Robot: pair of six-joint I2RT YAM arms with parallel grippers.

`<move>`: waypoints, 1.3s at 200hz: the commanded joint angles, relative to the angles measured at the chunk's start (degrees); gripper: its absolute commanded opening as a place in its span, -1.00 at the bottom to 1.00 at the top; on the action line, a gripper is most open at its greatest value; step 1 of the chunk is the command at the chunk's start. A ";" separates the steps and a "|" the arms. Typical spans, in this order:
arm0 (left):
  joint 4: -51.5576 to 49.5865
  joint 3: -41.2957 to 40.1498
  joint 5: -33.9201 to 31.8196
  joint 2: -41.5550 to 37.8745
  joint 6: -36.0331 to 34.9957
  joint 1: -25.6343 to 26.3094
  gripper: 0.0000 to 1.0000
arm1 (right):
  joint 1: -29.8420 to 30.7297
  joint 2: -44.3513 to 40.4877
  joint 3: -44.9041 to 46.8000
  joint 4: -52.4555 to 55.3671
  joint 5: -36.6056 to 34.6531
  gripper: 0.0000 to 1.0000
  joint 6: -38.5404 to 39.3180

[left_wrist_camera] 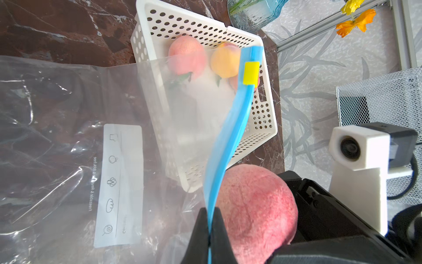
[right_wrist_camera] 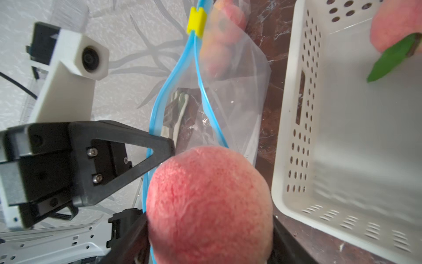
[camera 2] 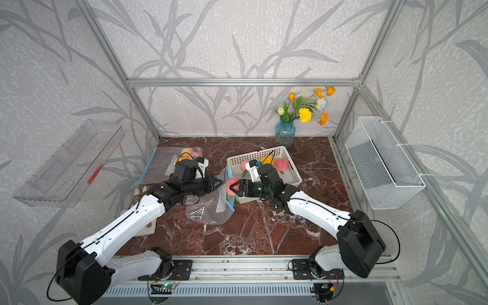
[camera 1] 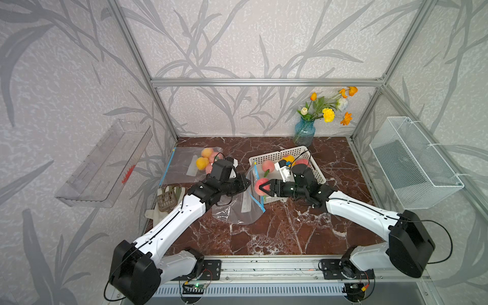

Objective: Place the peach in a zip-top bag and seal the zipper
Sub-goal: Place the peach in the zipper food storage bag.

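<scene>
A clear zip-top bag (camera 1: 237, 208) (camera 2: 208, 211) lies mid-table, its mouth raised toward the basket. Its blue zipper (left_wrist_camera: 230, 137) (right_wrist_camera: 159, 102) carries a yellow slider (left_wrist_camera: 251, 73) (right_wrist_camera: 196, 21) at the far end. My left gripper (camera 1: 248, 182) (camera 2: 220, 181) (left_wrist_camera: 209, 219) is shut on one blue lip and holds it up. The two lips stand apart in the right wrist view. My right gripper (camera 1: 264, 188) (camera 2: 233, 188) (right_wrist_camera: 210, 228) is shut on a pink-red peach (camera 1: 260, 184) (camera 2: 231, 186) (left_wrist_camera: 255, 210) (right_wrist_camera: 210, 194), which sits right at the open mouth beside the held lip.
A white perforated basket (camera 1: 318, 171) (left_wrist_camera: 267, 109) (right_wrist_camera: 296, 137) with more peaches (camera 1: 268, 166) stands just behind the right gripper. A second bag of peaches (camera 1: 184, 161) lies back left. A blue vase of flowers (camera 1: 303, 132) is at the back. A small woven basket (camera 1: 166, 199) sits left.
</scene>
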State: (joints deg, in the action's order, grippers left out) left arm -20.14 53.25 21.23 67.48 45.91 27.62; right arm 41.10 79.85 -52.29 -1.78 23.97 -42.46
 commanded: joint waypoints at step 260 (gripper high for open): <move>-3.64 2.53 3.90 -5.59 -3.36 -0.18 -1.00 | 11.84 3.33 -15.60 14.49 -13.35 0.19 7.54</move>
State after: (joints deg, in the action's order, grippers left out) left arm -23.55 55.16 24.16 63.37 43.48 27.57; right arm 54.02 86.17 -69.97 20.38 4.95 -33.19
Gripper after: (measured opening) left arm 0.048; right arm 0.701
